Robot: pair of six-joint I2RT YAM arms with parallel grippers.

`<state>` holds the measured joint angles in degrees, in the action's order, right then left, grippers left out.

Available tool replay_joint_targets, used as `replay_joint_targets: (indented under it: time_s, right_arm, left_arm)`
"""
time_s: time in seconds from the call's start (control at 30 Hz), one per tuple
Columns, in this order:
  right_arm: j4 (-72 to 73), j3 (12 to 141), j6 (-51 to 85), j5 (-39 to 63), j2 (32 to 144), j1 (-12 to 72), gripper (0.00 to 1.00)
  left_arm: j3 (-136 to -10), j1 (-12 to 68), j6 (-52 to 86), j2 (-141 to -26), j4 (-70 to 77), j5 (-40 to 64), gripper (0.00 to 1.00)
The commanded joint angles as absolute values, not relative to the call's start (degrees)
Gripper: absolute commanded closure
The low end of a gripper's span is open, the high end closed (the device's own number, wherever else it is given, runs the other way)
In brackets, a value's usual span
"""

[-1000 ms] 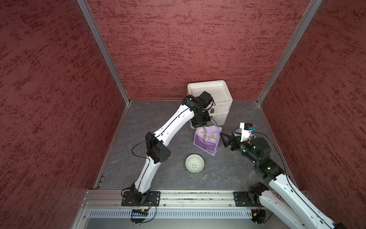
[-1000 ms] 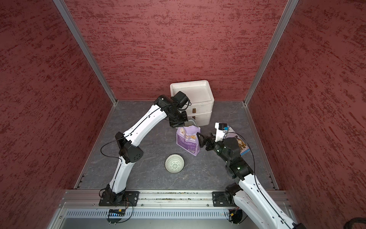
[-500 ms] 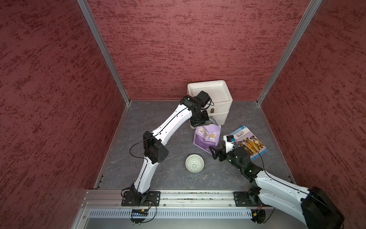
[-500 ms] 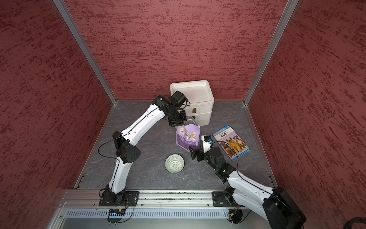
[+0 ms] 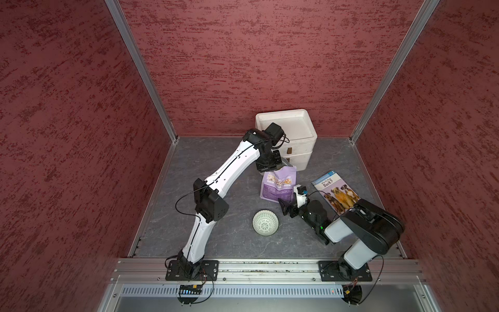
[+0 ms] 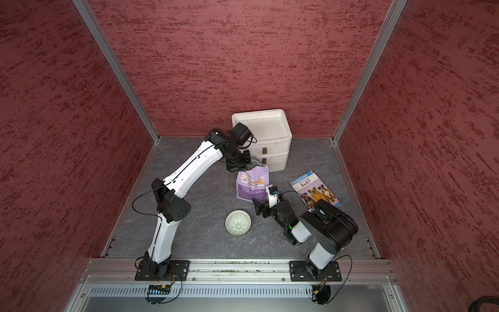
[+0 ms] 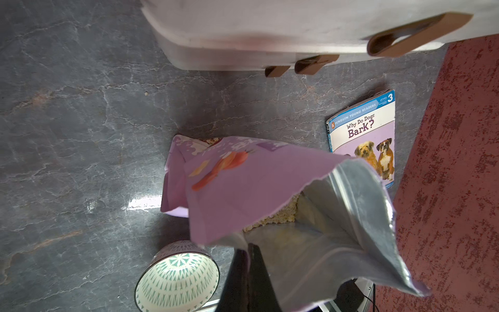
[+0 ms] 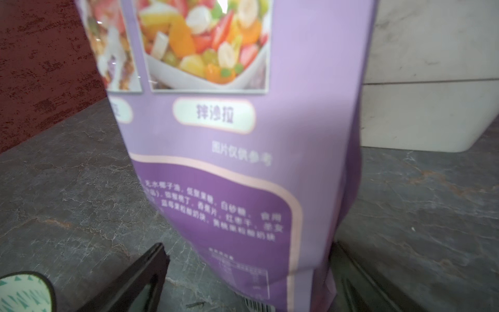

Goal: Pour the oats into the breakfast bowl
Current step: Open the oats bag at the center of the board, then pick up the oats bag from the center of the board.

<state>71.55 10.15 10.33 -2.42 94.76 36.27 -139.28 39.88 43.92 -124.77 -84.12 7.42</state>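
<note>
My left gripper (image 7: 248, 247) is shut on the top rim of the lavender pouch (image 5: 278, 183) (image 6: 252, 183) and holds it upright on the floor. The pouch's mouth gapes; silver lining and pale oats (image 7: 272, 218) show inside. The right gripper (image 5: 286, 205) (image 8: 248, 259) is open, with a finger (image 8: 151, 267) on either side of the pouch's (image 8: 229, 162) lower end. The breakfast bowl (image 5: 265, 222) (image 6: 238, 222) (image 7: 176, 281) stands in front of the pouch, just left of the right gripper, with only its lattice pattern showing inside.
A white foam drawer box (image 5: 287, 132) (image 6: 262, 129) with brown pull tabs stands against the back wall right behind the pouch. A blue dog-cover book (image 5: 336, 190) (image 6: 314, 187) lies flat to the right. Red walls enclose the grey floor.
My right arm has folded back and brought its open gripper forward and left to the pouch's lower end, uncovering the book. The left gripper keeps its hold on the pouch top.
</note>
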Motion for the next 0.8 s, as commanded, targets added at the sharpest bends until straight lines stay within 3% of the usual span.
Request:
replay_joint_targets:
  time_s: [0.0,0.4,0.77]
  right_arm:
    - [80.42,9.49,8.76,-0.53,92.71,36.65,0.02]
    - [58.16,11.73,4.83,3.73,78.92,36.65,0.02]
    - [64.18,14.66,6.73,8.83,90.03,37.31,0.01]
  left_arm:
    - [-141.33,38.91,41.26,-121.66,-85.57,7.19,1.00]
    - [-139.03,35.14,38.59,-120.17,-83.42,9.03,1.00]
    - [-138.88,36.75,41.49,-120.95,-83.80,9.57,1.00]
